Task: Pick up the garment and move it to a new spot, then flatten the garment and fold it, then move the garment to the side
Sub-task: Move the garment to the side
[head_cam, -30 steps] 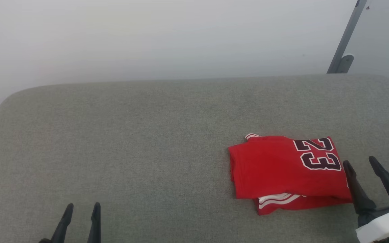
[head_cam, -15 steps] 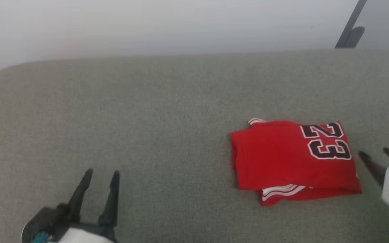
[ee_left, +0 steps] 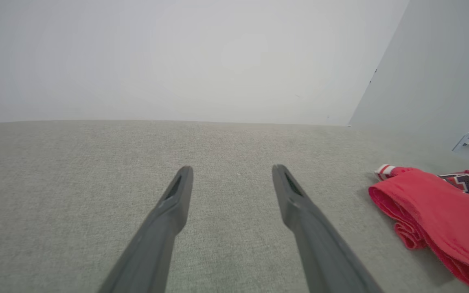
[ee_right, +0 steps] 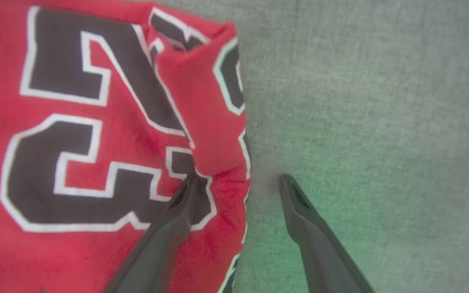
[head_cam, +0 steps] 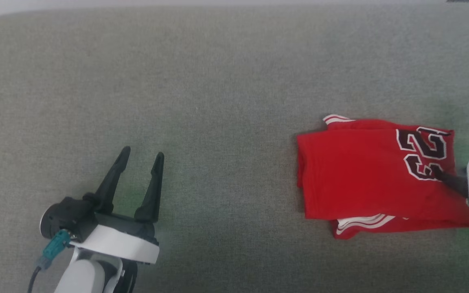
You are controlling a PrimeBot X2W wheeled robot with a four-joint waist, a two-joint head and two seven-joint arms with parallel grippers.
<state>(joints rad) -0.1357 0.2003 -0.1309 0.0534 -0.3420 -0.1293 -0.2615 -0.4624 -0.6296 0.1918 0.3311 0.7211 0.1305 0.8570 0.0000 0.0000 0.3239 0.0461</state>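
Lying folded on the right of the bench (head_cam: 218,101): the red garment (head_cam: 373,179).
Your right fingers (ee_right: 169,232) stand wide across its edge by the 23; your left fingers (head_cam: 152,187) are wide too, far off.

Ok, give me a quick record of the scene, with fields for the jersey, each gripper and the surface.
garment: red "23" jersey, folded, lying on the robot's right
surface: grey upholstered surface
left gripper: jaws open, empty, well apart from the jersey
right gripper: jaws open, straddling the jersey's edge by the number, one finger over cloth, one over bare surface
contact with cloth: cannot tell
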